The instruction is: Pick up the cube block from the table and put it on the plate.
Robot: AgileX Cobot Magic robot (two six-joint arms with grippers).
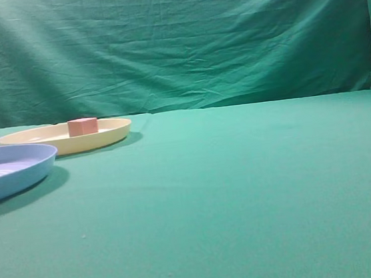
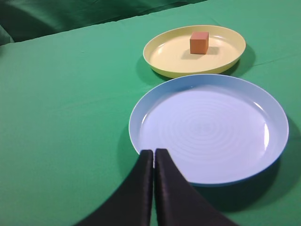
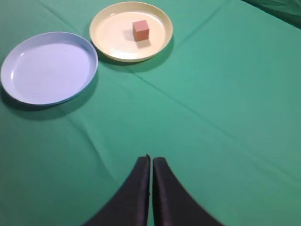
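The small reddish-pink cube block (image 1: 82, 126) sits inside the cream plate (image 1: 114, 131) at the far left of the green table (image 1: 244, 186). It shows in the left wrist view (image 2: 199, 42) on the plate (image 2: 164, 54) and in the right wrist view (image 3: 140, 30) on the plate (image 3: 108, 28). My left gripper (image 2: 154, 151) is shut and empty, its tips over the near rim of the light blue plate. My right gripper (image 3: 151, 159) is shut and empty above bare cloth, well short of both plates. Neither gripper shows in the exterior view.
A light blue ridged plate (image 1: 35, 171) lies just in front of the cream plate, also in the left wrist view (image 2: 277, 141) and the right wrist view (image 3: 19, 89). A green cloth backdrop (image 1: 175, 46) hangs behind the table.
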